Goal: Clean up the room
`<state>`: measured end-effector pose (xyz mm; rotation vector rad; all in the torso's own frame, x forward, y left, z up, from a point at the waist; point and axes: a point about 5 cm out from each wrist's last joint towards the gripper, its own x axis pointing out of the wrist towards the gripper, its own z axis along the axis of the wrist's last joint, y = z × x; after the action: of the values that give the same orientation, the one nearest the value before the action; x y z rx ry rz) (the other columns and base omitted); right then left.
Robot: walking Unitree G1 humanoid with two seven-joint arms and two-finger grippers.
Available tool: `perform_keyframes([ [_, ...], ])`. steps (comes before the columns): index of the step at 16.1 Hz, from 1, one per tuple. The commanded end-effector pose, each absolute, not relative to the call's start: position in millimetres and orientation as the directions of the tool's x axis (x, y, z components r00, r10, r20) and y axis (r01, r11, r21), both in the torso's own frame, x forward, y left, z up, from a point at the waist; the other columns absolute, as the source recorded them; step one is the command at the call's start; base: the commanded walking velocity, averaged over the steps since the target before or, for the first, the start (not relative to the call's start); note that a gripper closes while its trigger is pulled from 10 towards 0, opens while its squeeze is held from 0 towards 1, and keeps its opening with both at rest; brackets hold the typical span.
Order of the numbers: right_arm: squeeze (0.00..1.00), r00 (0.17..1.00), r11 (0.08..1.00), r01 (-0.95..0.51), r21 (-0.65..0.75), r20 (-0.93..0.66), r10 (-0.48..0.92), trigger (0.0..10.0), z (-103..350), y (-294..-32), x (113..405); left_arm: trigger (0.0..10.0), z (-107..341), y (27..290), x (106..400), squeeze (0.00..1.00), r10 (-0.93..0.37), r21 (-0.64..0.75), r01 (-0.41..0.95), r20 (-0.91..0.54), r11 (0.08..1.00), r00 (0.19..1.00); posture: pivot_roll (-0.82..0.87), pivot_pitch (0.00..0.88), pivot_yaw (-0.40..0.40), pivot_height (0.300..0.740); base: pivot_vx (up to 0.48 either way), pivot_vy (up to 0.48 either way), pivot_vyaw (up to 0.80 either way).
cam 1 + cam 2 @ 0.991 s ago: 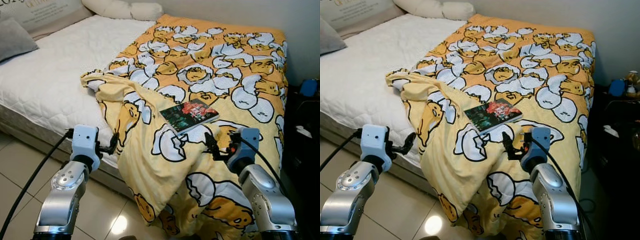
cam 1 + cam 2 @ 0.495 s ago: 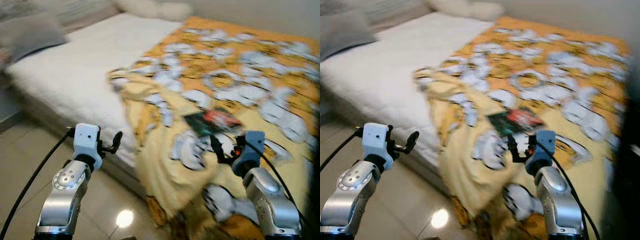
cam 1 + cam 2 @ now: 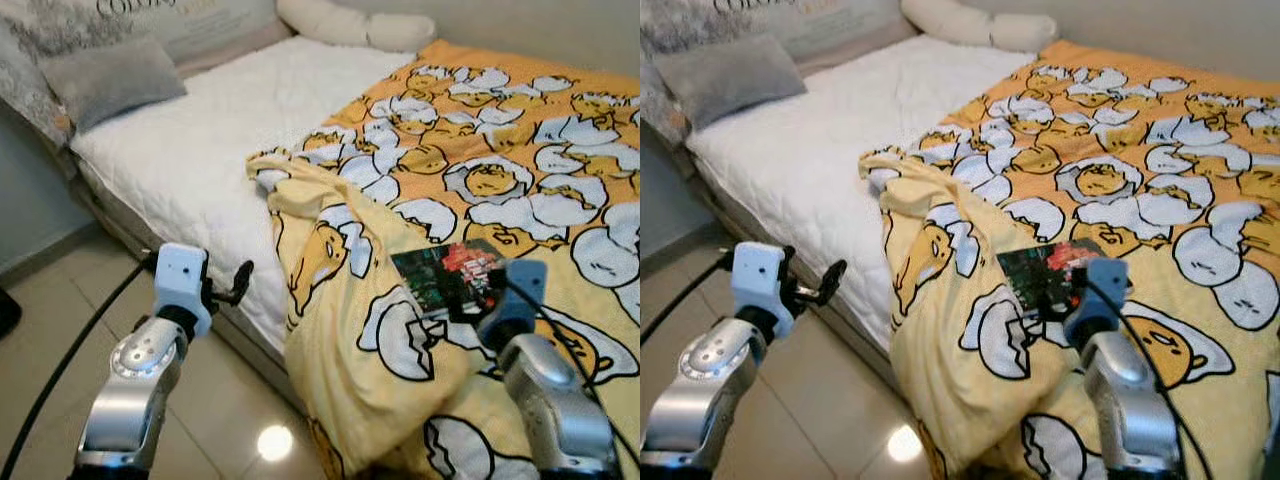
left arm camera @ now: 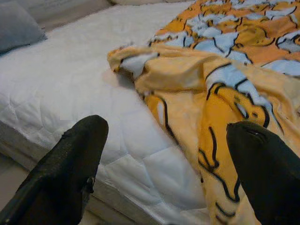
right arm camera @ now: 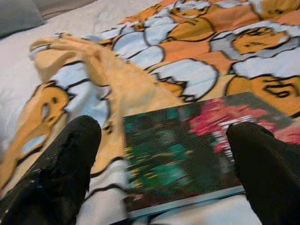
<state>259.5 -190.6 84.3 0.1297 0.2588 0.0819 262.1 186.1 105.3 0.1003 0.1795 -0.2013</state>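
Right part of the yellow cartoon-print blanket [image 3: 480, 160] cut off by the frame edge in the eye views; lower folds lost behind the right arm at the bottom right. A finger of the right gripper [image 5: 164, 178] visible against the book, left of its own blue-grey wrist block in the eye views; from the wrist camera, two broad, matte black fingers [image 5: 56, 173] spread wide apart, nothing between them, the book [image 5: 197, 150] lying flat just ahead. Near corner of the book [image 3: 450, 280] covered by that wrist in the eye views. Thin, rectangular, glossy cover in dark green and red, print too blurred to read. Resting on the blanket right of centre of the frame.

Soft, fleecy blanket, rumpled into a ridge at centre, draped over the bed edge toward the tiled floor [image 3: 60, 330]. Bare quilted white mattress [image 3: 200, 150] at upper left, grey pillow [image 3: 110, 75] beyond. Left gripper [image 4: 164, 164] at lower left, fingers parted and empty, held off the mattress edge.
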Motion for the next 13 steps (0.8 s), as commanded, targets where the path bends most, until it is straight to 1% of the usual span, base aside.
perform_keyframes([
  [1,0.0,0.964,0.987,-0.078,0.139,-0.24,0.11,10.0,88,-186,261,10.0,106,191,260,0.0,-0.184,0.095,0.205,-0.198,0.974,0.963,-0.04,0.0,0.074,0.74,0.0,0.0,0.0],
  [3,0.0,0.962,0.985,-0.077,0.154,-0.247,0.114,10.0,87,-186,260,10.0,105,190,259,0.0,-0.207,0.089,0.229,-0.205,0.969,0.957,-0.04,0.0,0.068,0.74,0.0,0.0,0.0],
  [4,0.84,0.959,0.982,-0.082,0.168,-0.255,0.123,10.0,87,-187,262,10.0,104,189,260,0.0,-0.247,0.105,0.274,-0.218,0.956,0.944,-0.04,0.0,0.065,0.74,0.0,0.0,0.0],
  [5,1.0,0.952,0.983,-0.088,0.162,-0.278,0.131,10.0,85,-188,265,10.0,103,189,262,0.0,-0.281,0.121,0.315,-0.231,0.941,0.931,-0.04,0.0,0.059,0.74,0.0,0.0,0.0],
  [7,1.0,0.931,0.976,-0.067,0.207,-0.34,0.136,10.0,82,-190,279,10.0,99,192,269,0.0,-0.385,0.164,0.438,-0.276,0.884,0.881,-0.04,0.0,0.048,0.74,0.0,0.0,0.0],
  [8,1.0,0.921,0.966,-0.032,0.258,-0.367,0.128,10.0,80,-192,287,10.0,100,192,270,0.0,-0.443,0.164,0.502,-0.296,0.849,0.846,-0.05,0.0,0.044,0.74,0.0,0.0,0.0],
  [9,1.0,0.914,0.95,0.001,0.311,-0.386,0.126,10.0,79,-195,292,10.0,101,193,270,0.0,-0.49,0.15,0.549,-0.305,0.822,0.817,-0.06,0.0,0.043,0.74,0.0,0.0,0.0],
  [10,1.0,0.912,0.946,0.008,0.323,-0.39,0.125,10.0,78,-196,293,10.0,101,192,270,0.0,-0.5,0.146,0.559,-0.305,0.816,0.81,-0.06,0.0,0.043,0.74,0.0,0.0,0.0],
  [11,1.0,0.897,0.911,0.094,0.401,-0.43,0.097,10.0,72,-204,301,10.0,105,188,269,0.0,-0.567,0.12,0.616,-0.287,0.778,0.772,-0.06,0.0,0.031,0.74,0.0,0.0,0.0],
  [12,1.0,0.878,0.876,0.173,0.45,-0.474,0.07,10.0,65,-212,307,10.0,107,181,267,0.0,-0.624,0.095,0.665,-0.267,0.741,0.734,-0.06,0.0,0.011,0.74,0.0,0.0,0.0],
  [13,0.67,0.869,0.861,0.195,0.47,-0.49,0.07,10.0,63,-214,308,10.0,107,177,264,0.0,-0.651,0.078,0.687,-0.261,0.722,0.713,-0.06,0.0,0.011,0.74,0.0,0.0,0.0],
])
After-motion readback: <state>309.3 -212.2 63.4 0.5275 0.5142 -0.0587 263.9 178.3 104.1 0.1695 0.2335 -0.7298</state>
